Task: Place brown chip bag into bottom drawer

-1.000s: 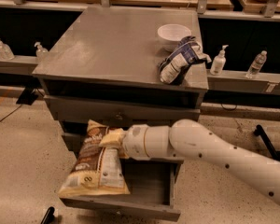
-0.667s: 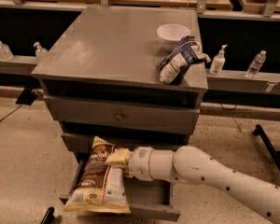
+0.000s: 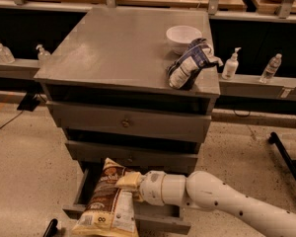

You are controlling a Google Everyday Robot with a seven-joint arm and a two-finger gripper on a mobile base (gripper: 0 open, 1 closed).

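Lowered brown chip bag over bottom drawer, hand gripping its end

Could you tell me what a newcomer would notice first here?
The white arm extends in from the lower right, its gripper at the brown chip bag, which is held over the open bottom drawer and overlaps its front edge. Then a blue and white bag by a white bowl on the cabinet top's right side.

Only an "8" can be read, low on the brown chip bag; the gripper pinches that bag's upper edge.
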